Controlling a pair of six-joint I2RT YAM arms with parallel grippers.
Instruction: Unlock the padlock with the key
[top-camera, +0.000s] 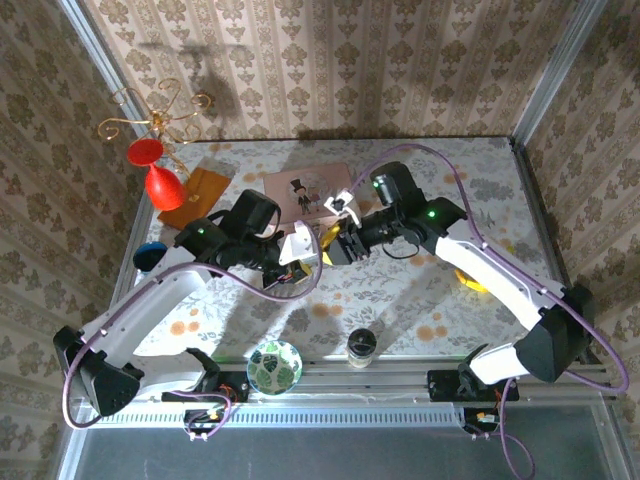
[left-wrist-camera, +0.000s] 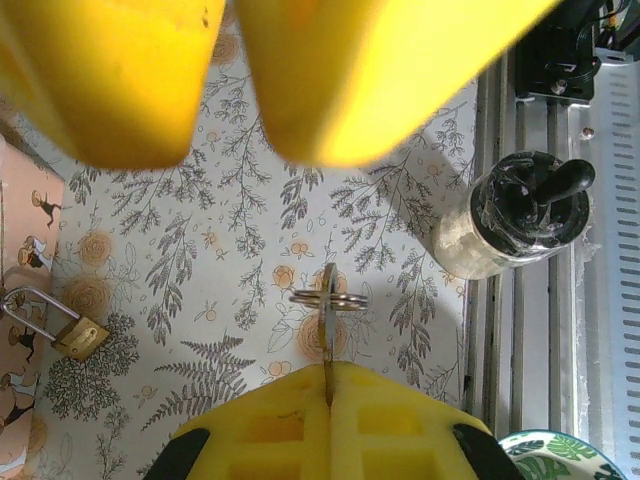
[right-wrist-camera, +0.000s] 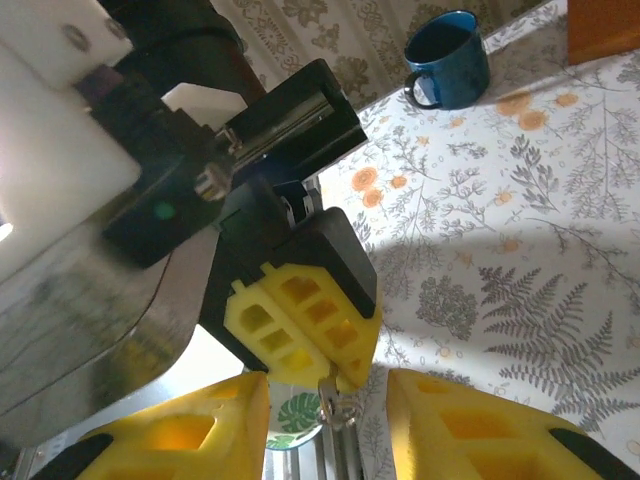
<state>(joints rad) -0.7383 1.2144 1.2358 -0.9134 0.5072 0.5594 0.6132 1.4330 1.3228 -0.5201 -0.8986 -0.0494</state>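
- The padlock (left-wrist-camera: 72, 330) lies flat on the flowered tablecloth (left-wrist-camera: 230, 250), at the near edge of the pink box (left-wrist-camera: 18, 215). Its shackle reaches over the box's rim.
- The key (left-wrist-camera: 328, 318) is apart from the padlock, on its near side and above the cloth. A ring (left-wrist-camera: 330, 298) hangs across its shaft.
- The left gripper (left-wrist-camera: 328, 378) is clenched on the key, with yellow fingers pressed together and the blade standing out between them.
- The right gripper (right-wrist-camera: 327, 395) is released. Its two yellow fingers stand apart, and the left gripper's tip and the key sit in the gap between them — no contact that I can make out.
- From above, both arms meet over the middle of the table, just near of the pink box.
- Near edge: a black-lidded jar (top-camera: 361, 345), with a green-patterned bowl (top-camera: 274, 365) to its left.
- Left side: a blue mug (top-camera: 150, 255). Farther back are a brown-orange wooden board and a red goblet (top-camera: 158, 172) — beside a gold wire stand (top-camera: 160, 105).
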